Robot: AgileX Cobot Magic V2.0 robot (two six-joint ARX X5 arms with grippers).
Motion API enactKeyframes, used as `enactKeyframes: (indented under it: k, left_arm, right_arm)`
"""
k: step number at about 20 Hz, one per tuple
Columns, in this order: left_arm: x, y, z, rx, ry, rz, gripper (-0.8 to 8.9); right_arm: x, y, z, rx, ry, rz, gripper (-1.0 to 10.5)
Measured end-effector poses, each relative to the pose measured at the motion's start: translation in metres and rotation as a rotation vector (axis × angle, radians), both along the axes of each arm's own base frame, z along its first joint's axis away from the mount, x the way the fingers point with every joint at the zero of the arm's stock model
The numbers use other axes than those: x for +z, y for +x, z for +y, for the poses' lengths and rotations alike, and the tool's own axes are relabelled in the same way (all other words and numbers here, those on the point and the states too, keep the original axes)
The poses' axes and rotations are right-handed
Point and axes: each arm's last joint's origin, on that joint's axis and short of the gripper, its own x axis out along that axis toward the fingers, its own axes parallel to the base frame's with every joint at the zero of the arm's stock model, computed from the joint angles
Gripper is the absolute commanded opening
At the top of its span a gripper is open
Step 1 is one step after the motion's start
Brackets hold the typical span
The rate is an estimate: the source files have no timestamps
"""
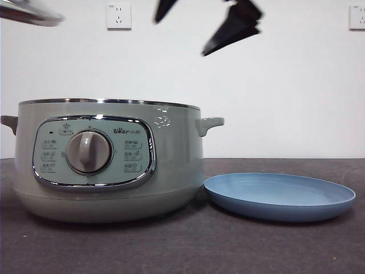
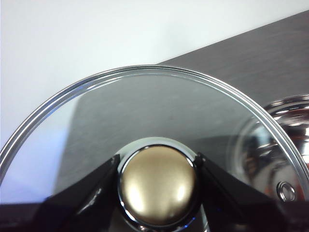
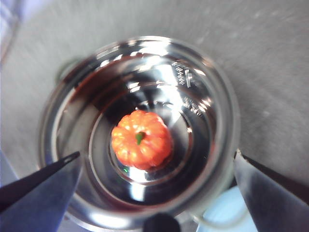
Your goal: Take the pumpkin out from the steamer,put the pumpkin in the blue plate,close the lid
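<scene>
Front view: the steamer occupies the left and centre of the frame on a dark grey table, its chrome rim uncovered, its control panel and round dial facing the camera. The blue plate lies just beside it at lower right, its near edge close to the pot's base; whether the two touch cannot be told. The plate's surface is bare. Two white wall sockets sit on the pale wall at the top of the frame.

The lid appears only as a blurred chrome edge in the upper left corner, held off the pot. In the left wrist view the left gripper is clamped on the lid's knob — one black jaw on each side of it — with the glass dome spreading across the frame and the pot's shiny rim visible through it at the right edge.

The right gripper hangs at top centre of the front view, above the open pot and clear of it, jaws spread apart. Its wrist view looks straight down into the polished steel bowl: the pumpkin rests on the bowl's floor at centre, green stem up, between the two parted jaws — nothing covers it.
</scene>
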Motion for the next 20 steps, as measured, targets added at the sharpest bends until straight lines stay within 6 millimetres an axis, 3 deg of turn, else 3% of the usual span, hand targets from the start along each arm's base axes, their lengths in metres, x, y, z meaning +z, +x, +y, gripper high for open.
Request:
enactKeyframes:
  k: [5, 8, 15, 20]
  left_arm:
    - [0.001, -0.006, 0.005, 0.044, 0.028, -0.005, -0.09]
    - [-0.001, -0.006, 0.005, 0.059, 0.052, 0.012, -0.09]
    - [-0.001, -0.006, 0.005, 0.058, 0.053, 0.013, -0.09]
    - [-0.001, -0.006, 0.005, 0.057, 0.053, 0.013, -0.09]
  right_arm:
    - [-0.004, 0.020, 0.064, 0.070, -0.171, -0.013, 5.5]
    - [-0.023, 0.024, 0.088, 0.096, -0.257, -0.024, 5.5]
    - [-0.076, 0.036, 0.112, 0.151, -0.350, 0.041, 5.4]
    - [-0.098, 0.042, 0.118, 0.158, -0.384, 0.078, 5.4]
